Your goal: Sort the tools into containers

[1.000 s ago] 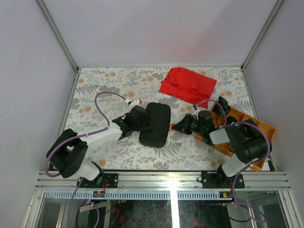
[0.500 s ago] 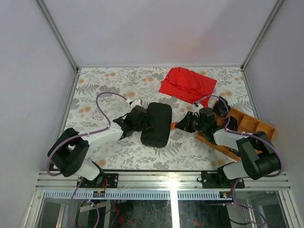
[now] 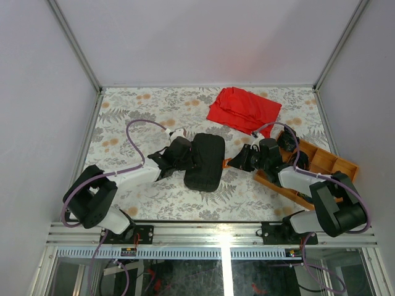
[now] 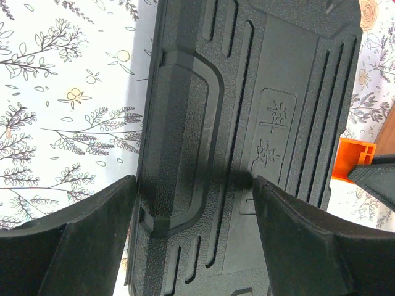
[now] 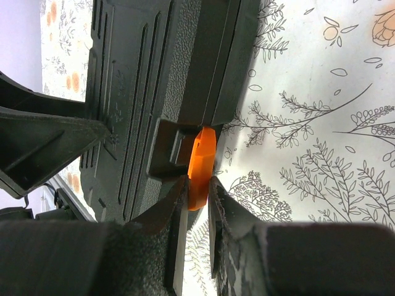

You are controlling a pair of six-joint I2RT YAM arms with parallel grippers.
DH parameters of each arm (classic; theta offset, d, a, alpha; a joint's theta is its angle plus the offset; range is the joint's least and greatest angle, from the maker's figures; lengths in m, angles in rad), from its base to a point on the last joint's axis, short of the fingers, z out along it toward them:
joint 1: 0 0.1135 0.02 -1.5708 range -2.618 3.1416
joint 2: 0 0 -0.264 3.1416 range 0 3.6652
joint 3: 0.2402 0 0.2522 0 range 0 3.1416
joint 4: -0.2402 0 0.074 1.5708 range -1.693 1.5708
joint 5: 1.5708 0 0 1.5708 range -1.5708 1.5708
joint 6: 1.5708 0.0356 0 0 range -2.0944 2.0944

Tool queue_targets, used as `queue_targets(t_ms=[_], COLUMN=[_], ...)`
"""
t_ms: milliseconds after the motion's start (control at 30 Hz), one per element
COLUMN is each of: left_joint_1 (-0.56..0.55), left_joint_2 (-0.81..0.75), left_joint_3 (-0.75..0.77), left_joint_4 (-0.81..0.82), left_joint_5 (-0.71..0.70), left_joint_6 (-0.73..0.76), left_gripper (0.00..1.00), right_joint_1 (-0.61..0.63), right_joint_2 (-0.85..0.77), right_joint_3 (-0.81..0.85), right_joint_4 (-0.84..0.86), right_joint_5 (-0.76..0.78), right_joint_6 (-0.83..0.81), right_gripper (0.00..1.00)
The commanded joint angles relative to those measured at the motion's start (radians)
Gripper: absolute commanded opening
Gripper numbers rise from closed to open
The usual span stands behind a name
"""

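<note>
The black ribbed case (image 3: 207,166) lies shut in the middle of the table, one short end toward the back. My left gripper (image 3: 187,156) stands open over its lid (image 4: 247,92). One finger (image 4: 92,228) is at the case's left edge and the other finger (image 4: 308,234) is over the ribs. My right gripper (image 5: 197,180) is shut on the small orange latch (image 5: 202,154) on the case's right side (image 3: 226,164). I cannot make out any tools; only dark items show in an orange tray.
A crumpled red cloth (image 3: 244,110) lies at the back right. An orange tray (image 3: 324,161) sits at the right edge, partly under my right arm. Walls close the table on three sides.
My right arm's elbow has swung out to the right, uncovering more of the tray. Its gripper stays on the latch. The case has shifted slightly to the right. The left gripper keeps its place.
</note>
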Motion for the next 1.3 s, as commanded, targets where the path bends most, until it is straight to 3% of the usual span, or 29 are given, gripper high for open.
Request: queue_targets(t_ms=[0, 1267], left_joint_1=[-0.011, -0.033], left_joint_2=[0.081, 0.115], left_joint_3=[-0.046, -0.031], left_joint_4=[-0.213, -0.199], left_joint_5=[-0.021, -0.008], left_joint_6=[0.051, 0.047], left_gripper=[0.73, 0.72], right_joint_1=[0.008, 0.08], right_joint_2=[-0.024, 0.164], right_joint_3=[0.086, 0.092], right_joint_4=[0.109, 0.348], right_joint_5=[-0.092, -0.164], right_joint_6=[-0.029, 0.109], right_gripper=[0.19, 0.37])
